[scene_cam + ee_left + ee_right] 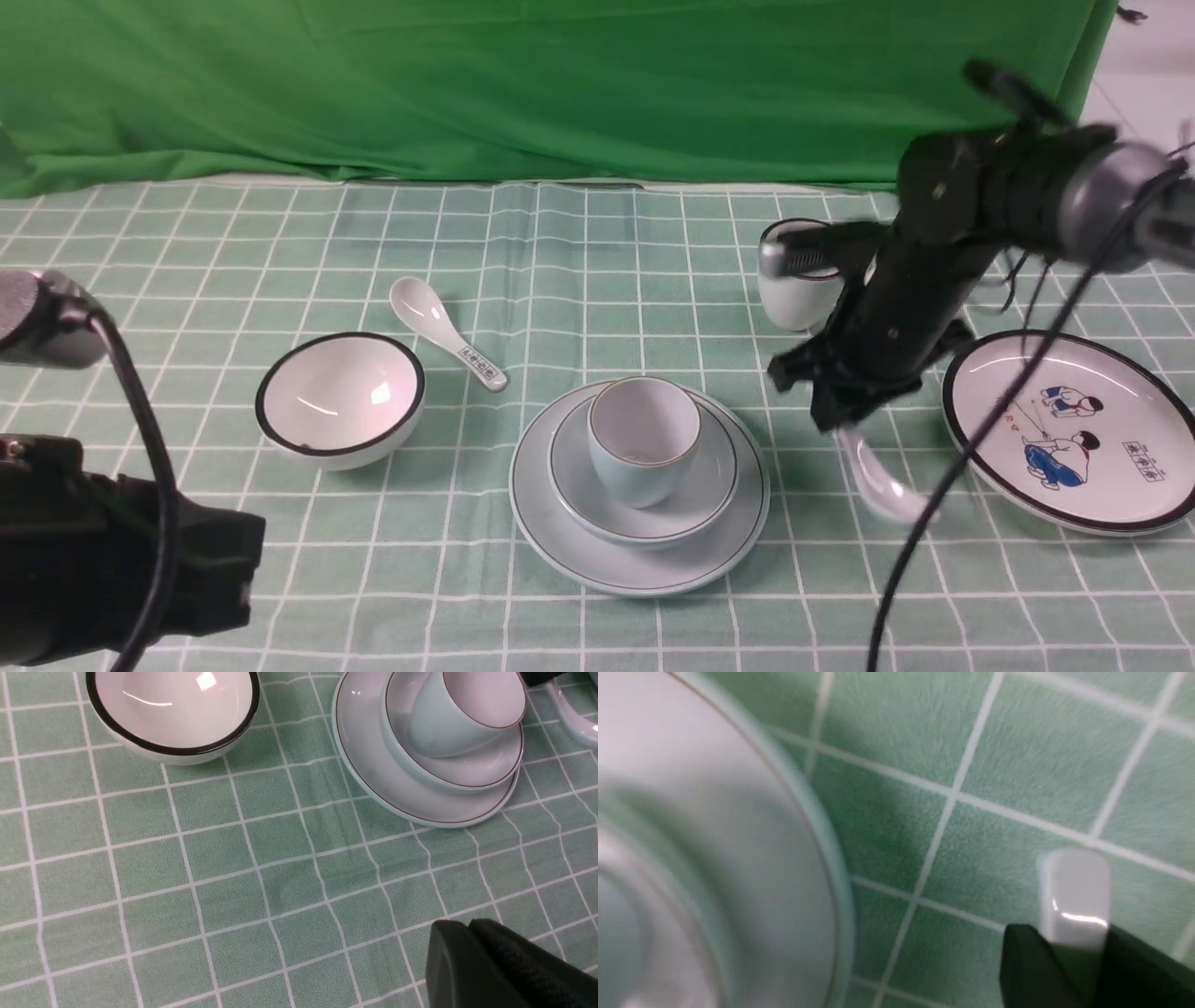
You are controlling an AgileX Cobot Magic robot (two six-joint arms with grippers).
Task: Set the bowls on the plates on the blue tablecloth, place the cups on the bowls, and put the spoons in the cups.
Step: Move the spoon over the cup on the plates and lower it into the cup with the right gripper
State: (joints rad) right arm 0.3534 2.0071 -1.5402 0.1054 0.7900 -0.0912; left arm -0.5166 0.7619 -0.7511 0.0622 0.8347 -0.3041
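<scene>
Blue plate-bowl-cup stack (644,467) done; right claw (845,422) clamped on pale spoon (882,485); left claw (467,933) closed, empty; white bowl (341,397), white cup (794,303), patterned spoon (448,345) pending.

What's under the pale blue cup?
The small pale blue ceramic cup stands in a shallow pale blue bowl, itself on a flat pale blue plate. Bowl's centre is covered.

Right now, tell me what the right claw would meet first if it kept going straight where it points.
The right claw points down, clamped on the pale spoon; beyond that it would likely meet the tablecloth beside the blue plate.
</scene>
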